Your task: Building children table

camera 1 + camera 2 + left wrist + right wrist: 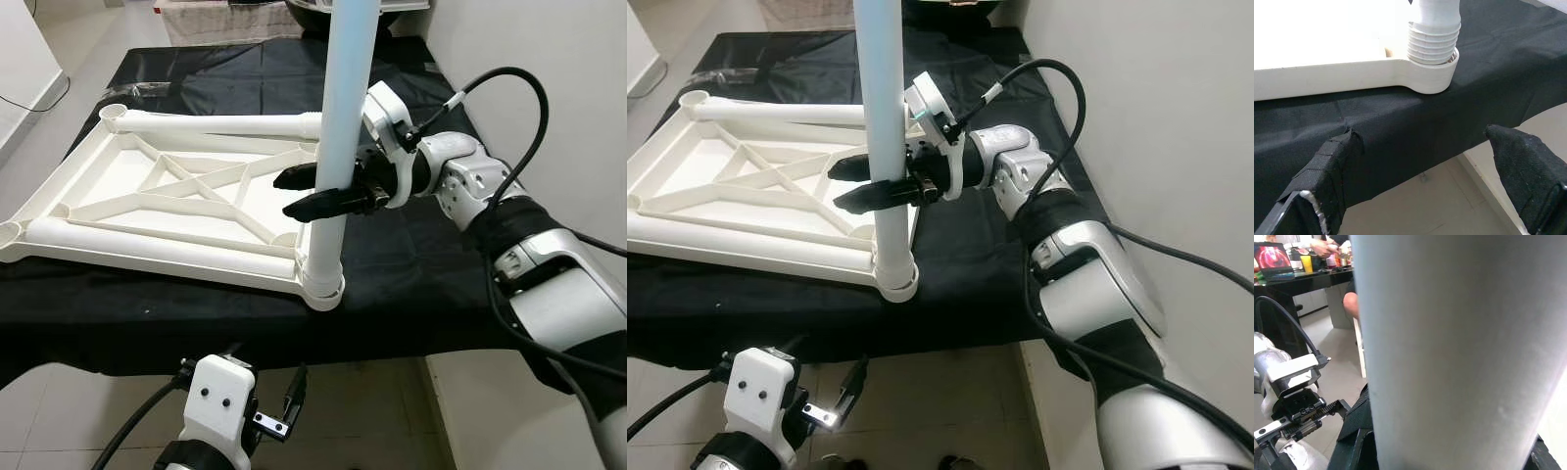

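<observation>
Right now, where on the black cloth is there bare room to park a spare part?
Bare cloth lies right of the white tabletop frame, beneath the right gripper, running to the table's right edge; another strip lies behind the frame. It is crowded at the near corner, where the upright leg sits in its socket with the right fingers around it.

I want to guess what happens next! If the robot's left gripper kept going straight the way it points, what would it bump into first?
Probably the black cloth hanging over the table edge. The left gripper, fingers open, points at it from in front, with the white leg's socket just above. Depth is uncertain.
</observation>
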Controlling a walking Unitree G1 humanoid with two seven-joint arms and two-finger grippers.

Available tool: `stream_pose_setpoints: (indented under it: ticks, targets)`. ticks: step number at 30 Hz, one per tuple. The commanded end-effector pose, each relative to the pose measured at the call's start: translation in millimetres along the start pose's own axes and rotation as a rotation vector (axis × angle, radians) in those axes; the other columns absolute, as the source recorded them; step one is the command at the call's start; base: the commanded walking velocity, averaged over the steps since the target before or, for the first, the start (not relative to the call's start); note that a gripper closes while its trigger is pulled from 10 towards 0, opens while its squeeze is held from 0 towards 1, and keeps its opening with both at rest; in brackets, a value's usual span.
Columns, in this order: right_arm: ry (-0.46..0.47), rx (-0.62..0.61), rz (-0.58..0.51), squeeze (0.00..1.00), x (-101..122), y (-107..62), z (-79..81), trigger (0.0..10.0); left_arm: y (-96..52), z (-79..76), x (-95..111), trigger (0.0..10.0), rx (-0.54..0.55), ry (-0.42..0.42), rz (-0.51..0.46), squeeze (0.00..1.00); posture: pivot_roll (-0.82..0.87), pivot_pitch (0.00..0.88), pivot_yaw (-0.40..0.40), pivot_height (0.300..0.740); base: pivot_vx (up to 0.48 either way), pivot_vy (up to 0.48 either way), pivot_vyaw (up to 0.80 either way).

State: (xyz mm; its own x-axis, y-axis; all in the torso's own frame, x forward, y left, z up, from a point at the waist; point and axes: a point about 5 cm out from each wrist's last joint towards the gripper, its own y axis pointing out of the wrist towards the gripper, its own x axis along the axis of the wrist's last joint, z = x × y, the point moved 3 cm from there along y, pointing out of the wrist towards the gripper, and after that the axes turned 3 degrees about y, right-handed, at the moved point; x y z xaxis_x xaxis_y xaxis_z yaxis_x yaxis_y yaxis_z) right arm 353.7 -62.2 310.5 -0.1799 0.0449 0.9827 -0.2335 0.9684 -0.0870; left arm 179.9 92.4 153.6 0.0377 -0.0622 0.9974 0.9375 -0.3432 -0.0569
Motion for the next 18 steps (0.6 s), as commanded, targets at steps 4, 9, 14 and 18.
stream_pose_setpoints:
  ticks: [4, 9, 14, 18]
  targets:
    - [0.045, 0.001, 0.073, 0.00, -19.2, -0.6, 1.7, 10.0, -1.8, -0.3, -4.0, 10.0, 0.006, 0.008, 0.017, 0.00, 0.13, 0.222, -0.028, 0.740, 0.000, 0.000, 0.00]
    - [0.044, 0.009, 0.114, 0.00, -24.2, -0.9, 3.2, 10.0, -1.8, -0.2, -4.1, 10.0, 0.007, 0.010, 0.017, 0.00, 0.13, 0.222, -0.028, 0.740, 0.000, 0.000, 0.00]
    - [0.041, -0.001, 0.157, 0.00, -28.4, -3.2, 2.3, 10.0, -1.1, -0.5, -3.9, 10.0, 0.007, 0.011, 0.014, 0.00, 0.13, 0.222, -0.028, 0.740, 0.000, 0.000, 0.00]
    - [0.043, 0.006, 0.153, 0.00, -27.2, -2.9, 3.1, 10.0, -1.0, -0.6, -4.0, 10.0, 0.007, 0.014, 0.014, 0.00, 0.13, 0.222, -0.028, 0.740, 0.000, 0.000, 0.00]
